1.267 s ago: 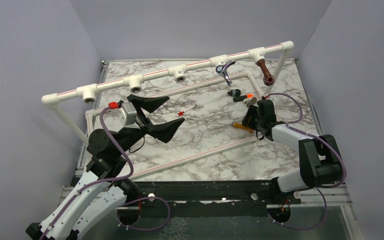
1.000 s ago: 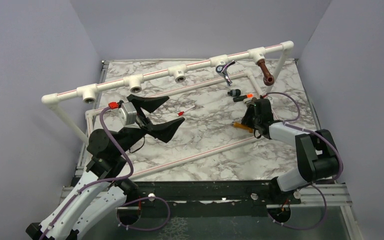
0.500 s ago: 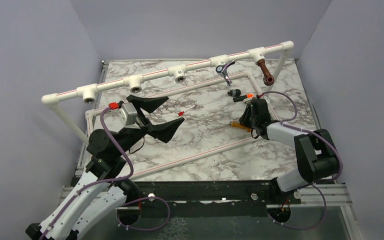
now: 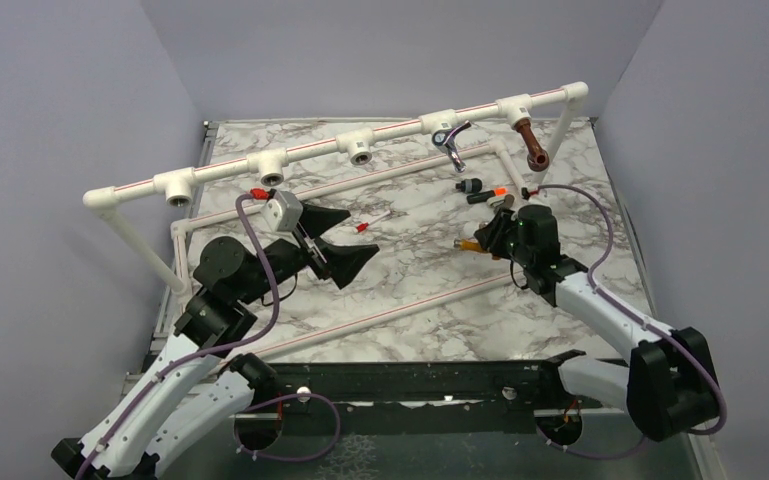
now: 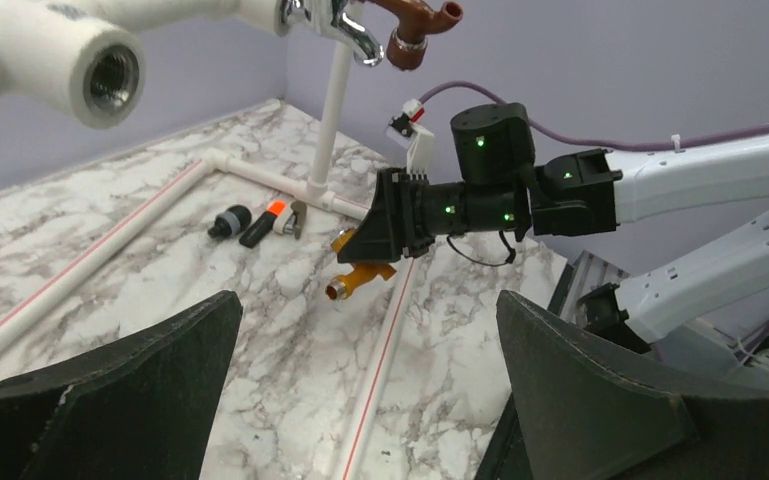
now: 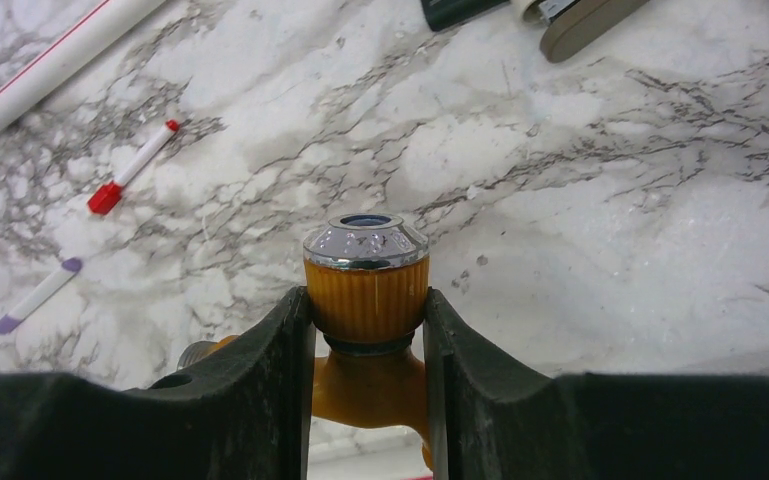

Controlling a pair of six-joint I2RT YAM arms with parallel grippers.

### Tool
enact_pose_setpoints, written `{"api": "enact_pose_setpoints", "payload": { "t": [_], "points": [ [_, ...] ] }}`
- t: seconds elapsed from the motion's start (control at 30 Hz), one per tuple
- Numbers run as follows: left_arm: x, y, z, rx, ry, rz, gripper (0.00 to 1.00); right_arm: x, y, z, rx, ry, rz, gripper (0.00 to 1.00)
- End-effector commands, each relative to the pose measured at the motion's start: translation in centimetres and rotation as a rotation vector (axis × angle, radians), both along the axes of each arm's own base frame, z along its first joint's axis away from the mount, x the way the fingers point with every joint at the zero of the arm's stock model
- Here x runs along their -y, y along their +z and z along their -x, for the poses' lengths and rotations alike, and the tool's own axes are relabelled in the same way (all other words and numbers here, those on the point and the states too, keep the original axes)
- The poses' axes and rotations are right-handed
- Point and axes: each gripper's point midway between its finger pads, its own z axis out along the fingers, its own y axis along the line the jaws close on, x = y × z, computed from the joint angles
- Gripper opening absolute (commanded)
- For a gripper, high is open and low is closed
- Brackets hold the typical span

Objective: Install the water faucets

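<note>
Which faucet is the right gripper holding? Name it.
The mustard-yellow faucet, clamped at its knob by the right gripper. The chrome faucet and copper-brown faucet are mounted on the pipe; the black orange-tipped faucet lies on the table.

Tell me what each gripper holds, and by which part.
The right gripper clamps the mustard-yellow spouted faucet by its ribbed knob, under the silvery cap; left gripper open, empty.

The lever faucet (image 4: 450, 143) and end faucet (image 4: 531, 144) hang side by side on the far pipe rail (image 4: 310, 148); the loose faucet (image 4: 479, 190) lies on the table (image 4: 410, 290) below them, the knobbed faucet (image 5: 358, 277) just nearer.
</note>
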Motion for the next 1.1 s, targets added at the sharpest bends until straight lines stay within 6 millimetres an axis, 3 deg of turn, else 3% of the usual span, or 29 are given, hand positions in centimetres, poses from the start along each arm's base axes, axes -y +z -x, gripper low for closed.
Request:
{"api": "enact_pose_setpoints", "payload": {
  "t": [0.0, 0.2, 0.5, 0.73, 1.07],
  "points": [
    [0.2, -1.4, 1.2, -0.142, -0.039, 0.013, 0.99, -1.9, 1.1, 2.5, 0.001, 0.082, -0.054, 0.00],
    [0.3, -4.7, 1.3, -0.268, -0.038, -0.017, 0.99, -3.8, 2.3, 4.8, 0.014, 0.155, -0.076, 0.00],
    [0.4, -8.6, 0.9, -0.454, -0.004, -0.053, 0.99, -8.4, 4.5, 7.2, 0.049, 0.247, -0.101, 0.00],
    [0.3, -13.1, 0.8, -0.620, 0.037, -0.086, 0.99, -11.6, 6.0, 8.2, 0.069, 0.295, -0.120, 0.00],
    [0.9, -16.8, 1.1, -0.771, 0.035, -0.089, 0.96, -16.9, 7.5, 8.4, 0.086, 0.353, -0.119, 0.00]
  ]
}}
